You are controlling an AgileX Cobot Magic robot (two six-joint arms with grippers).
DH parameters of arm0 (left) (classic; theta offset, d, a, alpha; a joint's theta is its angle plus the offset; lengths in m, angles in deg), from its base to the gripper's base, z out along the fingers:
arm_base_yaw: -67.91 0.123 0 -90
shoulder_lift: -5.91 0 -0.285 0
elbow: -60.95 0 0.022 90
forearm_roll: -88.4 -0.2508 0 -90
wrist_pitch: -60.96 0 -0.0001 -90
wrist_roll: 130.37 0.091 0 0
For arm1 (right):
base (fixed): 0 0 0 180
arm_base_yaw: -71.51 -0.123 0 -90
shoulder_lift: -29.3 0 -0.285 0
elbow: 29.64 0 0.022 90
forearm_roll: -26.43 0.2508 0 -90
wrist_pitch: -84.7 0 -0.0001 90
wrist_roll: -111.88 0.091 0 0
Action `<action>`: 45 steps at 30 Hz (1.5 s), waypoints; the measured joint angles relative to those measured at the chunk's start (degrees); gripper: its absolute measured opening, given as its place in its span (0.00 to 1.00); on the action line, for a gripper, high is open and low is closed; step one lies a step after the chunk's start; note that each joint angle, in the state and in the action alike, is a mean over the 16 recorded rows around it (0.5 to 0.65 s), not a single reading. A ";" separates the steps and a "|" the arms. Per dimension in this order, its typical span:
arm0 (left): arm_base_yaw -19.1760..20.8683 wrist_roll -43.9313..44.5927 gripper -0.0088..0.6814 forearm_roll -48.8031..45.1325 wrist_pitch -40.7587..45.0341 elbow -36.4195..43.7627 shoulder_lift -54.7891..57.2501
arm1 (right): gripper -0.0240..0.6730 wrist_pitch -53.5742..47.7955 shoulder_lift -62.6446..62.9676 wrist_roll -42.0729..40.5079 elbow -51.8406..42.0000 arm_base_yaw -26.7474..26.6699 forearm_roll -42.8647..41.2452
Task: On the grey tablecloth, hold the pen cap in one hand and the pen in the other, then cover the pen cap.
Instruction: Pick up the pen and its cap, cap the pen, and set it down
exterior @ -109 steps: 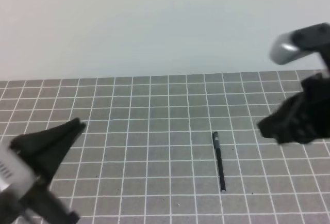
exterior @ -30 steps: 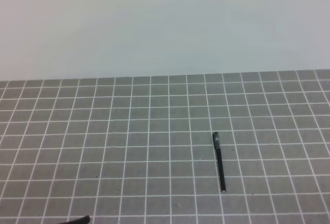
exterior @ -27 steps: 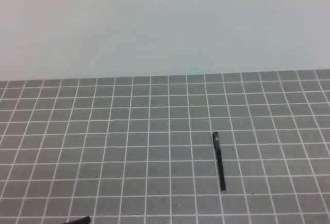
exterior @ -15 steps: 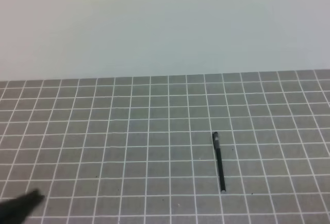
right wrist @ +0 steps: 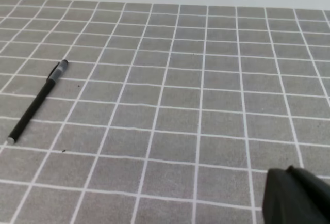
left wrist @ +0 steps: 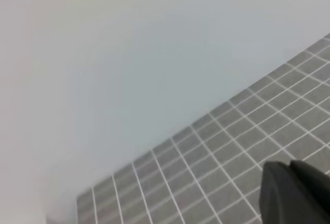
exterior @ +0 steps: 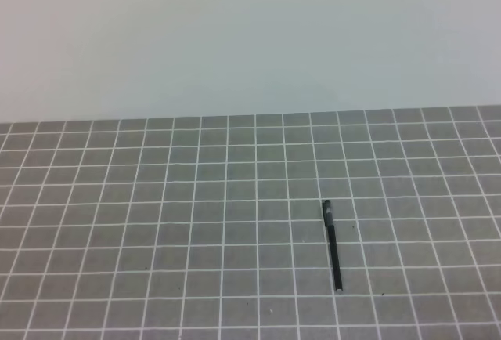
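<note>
The pen (exterior: 333, 250) lies on the grey tablecloth (exterior: 196, 199) right of centre, pointing roughly away from me. The pen cap (exterior: 326, 210) appears seated on its far end as a short, thicker piece with a pale glint. In the right wrist view the same pen (right wrist: 32, 108) lies far left, with the pen cap (right wrist: 60, 69) at its upper end. My right gripper (right wrist: 295, 193) shows as a dark tip at the bottom right, shut and empty, far from the pen. My left gripper (left wrist: 291, 180) is also shut and empty, over bare cloth. Neither gripper shows in the high view.
The grey tablecloth's (right wrist: 206, 105) white grid runs to every side of the pen. A plain pale wall (exterior: 250, 34) rises behind the table's far edge, and it fills most of the left wrist view too.
Half a second ago my left gripper's dark tip showed at the lower left of the high view; it has now dropped out of that view. The pen has not moved.
</note>
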 joint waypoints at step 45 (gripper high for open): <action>-8.76 -57.01 0.01 -35.69 -11.66 22.00 -10.34 | 0.03 -0.11 -0.09 0.02 0.00 0.00 0.12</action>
